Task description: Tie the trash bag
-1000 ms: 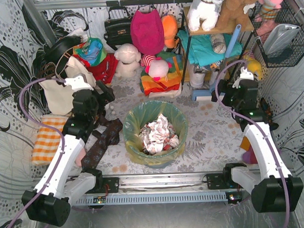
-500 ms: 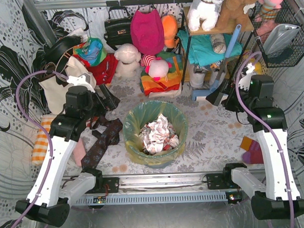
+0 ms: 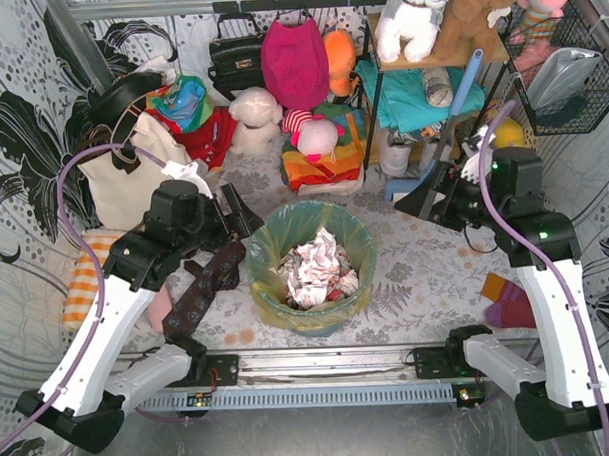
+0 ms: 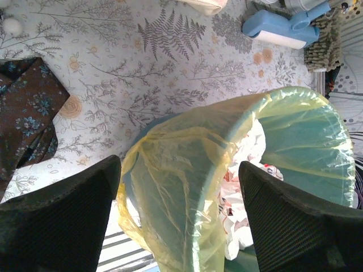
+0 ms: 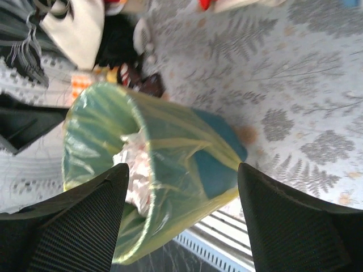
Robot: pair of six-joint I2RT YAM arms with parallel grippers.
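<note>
The trash bag (image 3: 268, 239) is thin yellow plastic lining a round teal bin (image 3: 288, 327), its rim folded over the outside. Crumpled white paper (image 3: 316, 268) lies inside. My left gripper (image 3: 236, 222) is open and empty above the bin's left rim. In the left wrist view the gripper (image 4: 178, 170) has the folded bag edge (image 4: 170, 198) between its spread fingers, not touching. My right gripper (image 3: 424, 206) is open and empty, up and to the right of the bin. In the right wrist view the gripper (image 5: 182, 170) frames the bag (image 5: 96, 141) and the bin wall (image 5: 218, 147) from a distance.
A brown floral cloth (image 3: 211, 276) lies just left of the bin, with an orange checked cloth (image 3: 91, 275) and a cream tote (image 3: 123, 184) further left. Plush toys and bags crowd the back. A blue lint roller (image 4: 278, 28) lies by the shelf rack (image 3: 380, 95).
My right arm has risen, and both arms have swung inward toward the bin. My left gripper moved right to the bin's left rim. My right gripper moved left, its fingers now pointing at the bin.
</note>
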